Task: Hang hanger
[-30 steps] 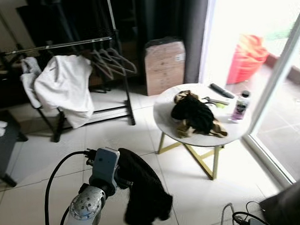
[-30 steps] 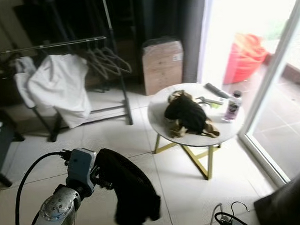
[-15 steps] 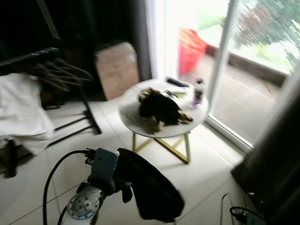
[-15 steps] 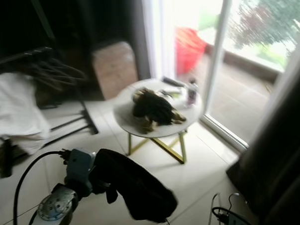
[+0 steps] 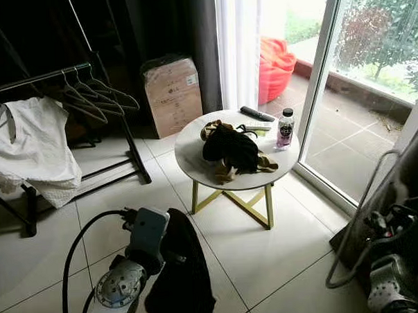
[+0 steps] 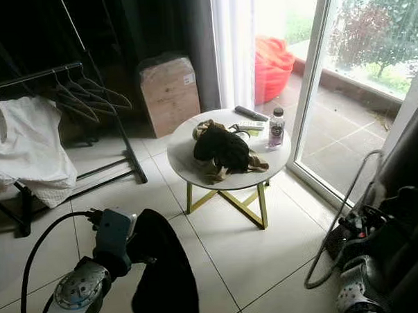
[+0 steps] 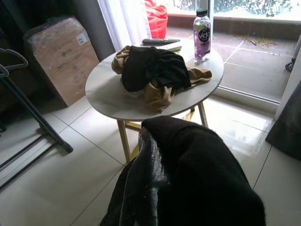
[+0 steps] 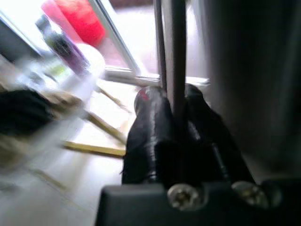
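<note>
My right gripper has come into sight by the glass door, fingers clamped on the grey hanger; my wrist shows that grip. My left gripper holds a black garment.

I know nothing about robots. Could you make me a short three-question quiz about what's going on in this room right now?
1. True or false: the left claw holds a black garment.
2. What does the right claw grip? A) a bottle B) a grey hanger C) a remote
3. Fill in: the white shirt hangs on the clothes ____.

Key: 1 true; 2 B; 3 rack. The bottle and the remote lie on the round table.
</note>
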{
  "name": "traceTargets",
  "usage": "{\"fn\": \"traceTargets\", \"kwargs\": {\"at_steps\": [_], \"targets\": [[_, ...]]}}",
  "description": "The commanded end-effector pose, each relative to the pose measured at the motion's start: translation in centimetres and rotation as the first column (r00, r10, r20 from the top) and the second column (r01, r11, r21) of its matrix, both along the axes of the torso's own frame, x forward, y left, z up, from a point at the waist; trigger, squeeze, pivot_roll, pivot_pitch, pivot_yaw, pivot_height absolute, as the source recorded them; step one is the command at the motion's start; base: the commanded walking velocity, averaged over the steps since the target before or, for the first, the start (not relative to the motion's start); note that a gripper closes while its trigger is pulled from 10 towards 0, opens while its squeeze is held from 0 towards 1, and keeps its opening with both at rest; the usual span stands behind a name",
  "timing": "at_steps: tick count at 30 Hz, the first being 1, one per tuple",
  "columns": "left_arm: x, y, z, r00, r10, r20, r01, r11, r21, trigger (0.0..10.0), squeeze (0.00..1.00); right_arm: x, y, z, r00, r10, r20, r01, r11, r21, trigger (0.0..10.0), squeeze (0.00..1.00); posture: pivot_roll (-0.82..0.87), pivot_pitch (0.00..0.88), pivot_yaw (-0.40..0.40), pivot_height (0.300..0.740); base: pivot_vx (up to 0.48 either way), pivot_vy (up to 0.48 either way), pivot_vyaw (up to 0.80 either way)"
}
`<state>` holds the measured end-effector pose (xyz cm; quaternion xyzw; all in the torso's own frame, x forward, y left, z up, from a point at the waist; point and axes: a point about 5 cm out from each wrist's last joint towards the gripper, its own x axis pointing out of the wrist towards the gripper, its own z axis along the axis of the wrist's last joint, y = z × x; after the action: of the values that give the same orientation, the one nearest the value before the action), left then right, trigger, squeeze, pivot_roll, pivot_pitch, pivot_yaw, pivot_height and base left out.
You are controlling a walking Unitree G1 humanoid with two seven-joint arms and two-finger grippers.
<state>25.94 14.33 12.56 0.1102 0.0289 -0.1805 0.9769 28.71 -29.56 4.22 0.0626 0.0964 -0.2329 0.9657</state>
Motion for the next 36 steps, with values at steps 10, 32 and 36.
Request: {"fn": "traceTargets", "kwargs": {"at_steps": [10, 32, 36], "targets": [[-0.5, -0.4, 1.8, 0.996, -0.035, 0.082, 0.036, 0.999, -0.002, 10.0, 0.00, -6.6, 1.3, -7.4, 0.819, 0.096, -0.565, -0.285, 0.924, -0.256, 10.0, 0.00, -0.10, 0.077, 0.054, 0.740, 0.000, 0.000, 0.00], [0.1, 0.5, 4.2, 0.974, 0.045, 0.221, -0.042, 0.999, -0.017, 10.0, 0.00, -12.5, 4.9, -12.4, 0.703, 0.127, -0.699, -0.090, 0.992, 0.090, 10.0, 0.00, -0.09, 0.075, 0.067, 0.740, 0.168, 0.000, 0.00], [0.0, -0.1, 4.2, 0.976, -0.002, 0.216, 0.002, 1.000, -0.003, 10.0, 0.00, -12.9, 5.1, -12.6, 0.697, 0.132, -0.705, -0.082, 0.991, 0.105, 10.0, 0.00, -0.09, 0.075, 0.072, 0.740, 0.480, 0.000, 0.00]]}}
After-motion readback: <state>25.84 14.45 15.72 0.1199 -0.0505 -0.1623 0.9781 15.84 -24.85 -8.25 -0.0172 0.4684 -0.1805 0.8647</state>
